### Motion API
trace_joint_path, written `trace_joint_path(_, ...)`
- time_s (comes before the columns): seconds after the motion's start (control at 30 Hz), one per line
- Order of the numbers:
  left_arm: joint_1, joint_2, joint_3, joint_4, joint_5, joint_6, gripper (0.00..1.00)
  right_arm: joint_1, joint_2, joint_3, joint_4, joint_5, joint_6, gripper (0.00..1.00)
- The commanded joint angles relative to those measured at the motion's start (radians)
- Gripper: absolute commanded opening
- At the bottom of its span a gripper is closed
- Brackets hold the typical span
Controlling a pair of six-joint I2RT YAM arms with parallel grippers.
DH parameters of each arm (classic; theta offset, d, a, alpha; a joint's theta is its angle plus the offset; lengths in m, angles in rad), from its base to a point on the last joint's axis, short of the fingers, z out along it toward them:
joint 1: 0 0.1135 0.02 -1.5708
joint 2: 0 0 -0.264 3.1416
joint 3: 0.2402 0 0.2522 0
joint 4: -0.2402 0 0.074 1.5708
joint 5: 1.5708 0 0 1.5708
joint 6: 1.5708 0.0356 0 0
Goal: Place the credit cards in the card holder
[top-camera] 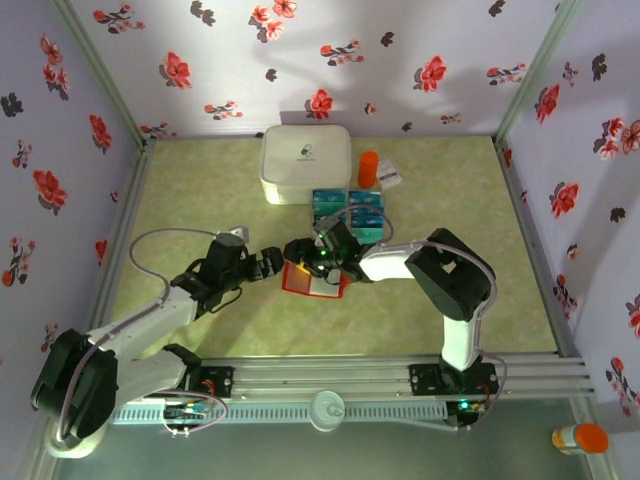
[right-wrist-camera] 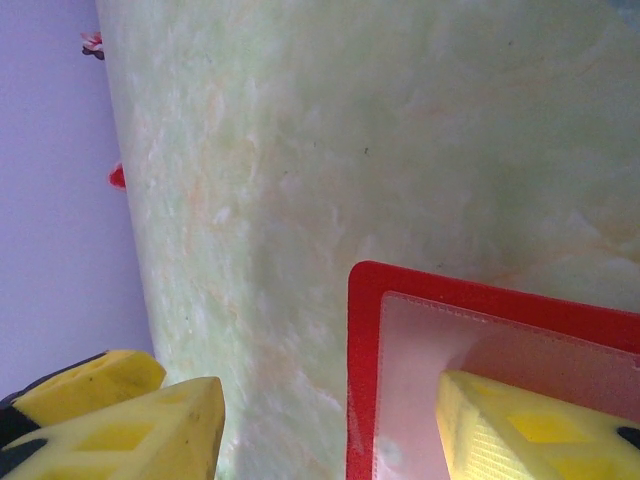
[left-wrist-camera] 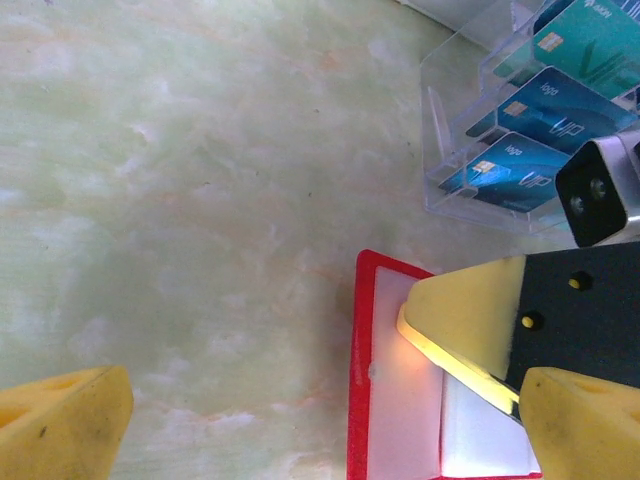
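Right claw [right-wrist-camera: 330,400] over card holder [right-wrist-camera: 480,297]; green table [right-wrist-camera: 350,120], floral walls [top-camera: 400,35].

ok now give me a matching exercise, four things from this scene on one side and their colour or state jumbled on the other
Things:
1. card holder
2. credit cards
3. white box
4. left gripper

Colour or state:
a. teal-blue, standing in rows in a clear rack
b. red outside, pale inside, lying open
c. rounded corners, lid closed
d. jaws wide apart, holding nothing

Pairs: 1-b, 2-a, 3-c, 4-d
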Motion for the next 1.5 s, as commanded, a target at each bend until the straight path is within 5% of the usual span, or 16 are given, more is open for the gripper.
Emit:
trace_joint_path(0.0,0.008,0.027,0.003,-0.003,0.008,-0.003,1.00,-0.011,-0.049,-0.023,0.014,-0.021,0.001,0.59)
trace_joint_path(0.77,-0.088,0.249,0.168,-0.027,0.052,0.069,1.00,-0.135,-0.232,-0.152,-0.068,-0.018,-0.061,0.59)
trace_joint_path(1.03,-0.099,0.347,0.162,-0.038,-0.013,0.073,1.00,-0.212,-0.379,0.047,-0.645,0.159,-0.442,0.59)
trace_joint_path(1.23,-0.100,0.389,0.157,-0.066,-0.060,0.066,1.00,-0.212,-0.286,0.298,-1.009,0.361,-0.756,0.62)
trace_joint_path(1.47,-0.101,0.416,0.150,-0.065,-0.074,0.066,1.00,-0.212,-0.184,0.412,-1.101,0.407,-0.884,0.60)
